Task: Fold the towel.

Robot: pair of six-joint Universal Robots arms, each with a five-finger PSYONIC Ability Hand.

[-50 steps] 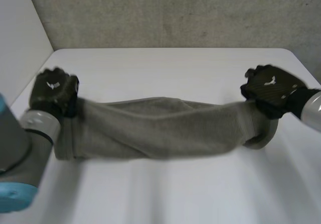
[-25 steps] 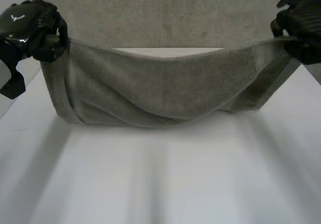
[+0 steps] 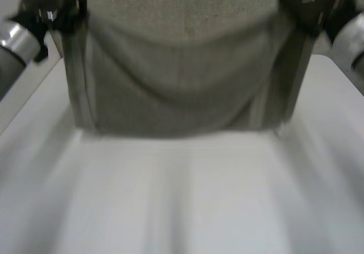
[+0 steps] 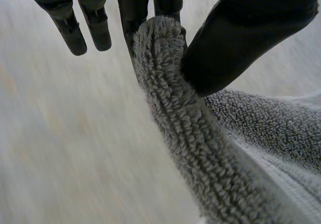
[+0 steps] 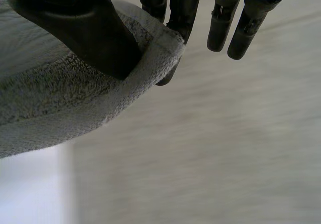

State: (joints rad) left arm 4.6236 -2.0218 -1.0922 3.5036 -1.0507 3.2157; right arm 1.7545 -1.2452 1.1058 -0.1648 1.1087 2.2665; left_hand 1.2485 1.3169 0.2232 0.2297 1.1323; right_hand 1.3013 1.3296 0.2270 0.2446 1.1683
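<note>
A grey towel (image 3: pixel 176 89) hangs spread between my two hands, high above the white table (image 3: pixel 182 197), its lower edge near the tabletop. My left hand (image 3: pixel 54 6) pinches one upper corner; in the left wrist view the thumb (image 4: pixel 235 38) presses the towel's thick edge (image 4: pixel 175 108) against the fingers. My right hand (image 3: pixel 310 3) holds the other upper corner. Seen from the right wrist, its thumb (image 5: pixel 75 28) clamps the towel's corner (image 5: pixel 100 88) against two fingers, and the other fingers stay straight.
A grey wall (image 3: pixel 187 15) stands behind the table. The table's right edge (image 3: pixel 341 77) shows beside the hanging towel.
Both hands have risen from table height and lifted the towel, which was bunched and stretched low across the table and now hangs open like a sheet.
</note>
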